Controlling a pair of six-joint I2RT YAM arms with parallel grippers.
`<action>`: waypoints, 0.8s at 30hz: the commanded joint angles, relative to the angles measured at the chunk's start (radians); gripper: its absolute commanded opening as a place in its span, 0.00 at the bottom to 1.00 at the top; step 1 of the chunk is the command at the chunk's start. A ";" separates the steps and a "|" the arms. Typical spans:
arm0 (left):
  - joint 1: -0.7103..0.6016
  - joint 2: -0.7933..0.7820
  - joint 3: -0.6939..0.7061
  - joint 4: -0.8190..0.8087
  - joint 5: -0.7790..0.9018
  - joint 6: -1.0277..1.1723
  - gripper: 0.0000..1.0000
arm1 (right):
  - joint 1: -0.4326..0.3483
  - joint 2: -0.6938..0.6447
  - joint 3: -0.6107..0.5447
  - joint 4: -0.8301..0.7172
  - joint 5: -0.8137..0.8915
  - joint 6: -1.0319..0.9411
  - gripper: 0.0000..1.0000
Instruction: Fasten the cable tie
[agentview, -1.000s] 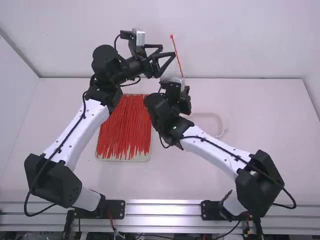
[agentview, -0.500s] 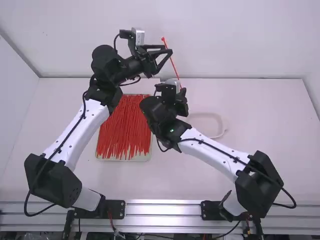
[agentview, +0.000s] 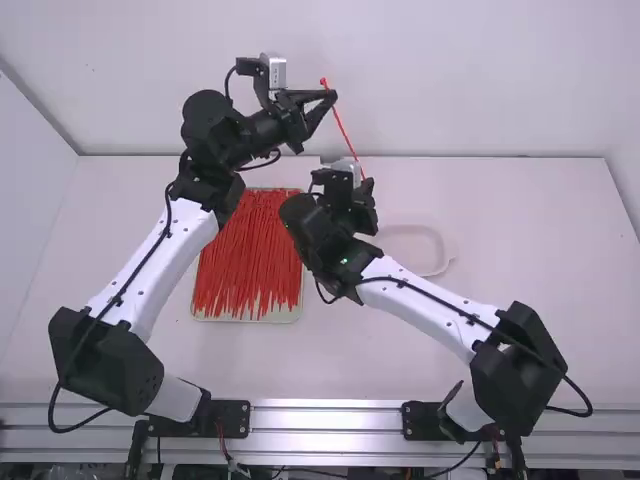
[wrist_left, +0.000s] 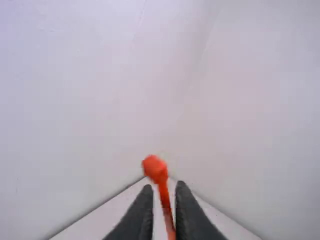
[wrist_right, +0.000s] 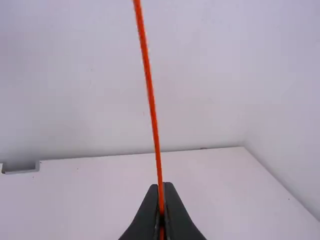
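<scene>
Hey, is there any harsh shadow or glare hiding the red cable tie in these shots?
High view: soft, even light, only faint shadows on the table; the cable tie stands clear against the wall. Left wrist view: no glare, its red head sits just beyond the left gripper's fingertips. Right wrist view: no glare, the strap rises from the right gripper.

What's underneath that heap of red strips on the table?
A pale flat tray: just its near rim peeks out below the red cable ties. The ties cover its middle, and the left arm hides its far corner.
</scene>
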 joint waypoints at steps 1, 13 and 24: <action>0.009 -0.002 0.026 0.007 -0.006 -0.001 0.02 | -0.003 0.006 0.035 0.002 0.017 0.018 0.00; 0.016 -0.002 0.026 -0.026 -0.007 0.054 0.02 | -0.035 0.006 0.035 -0.012 -0.357 -0.137 0.49; 0.163 -0.002 0.026 -0.095 0.063 0.053 0.02 | -0.010 -0.010 0.035 -0.169 -0.782 -0.242 0.88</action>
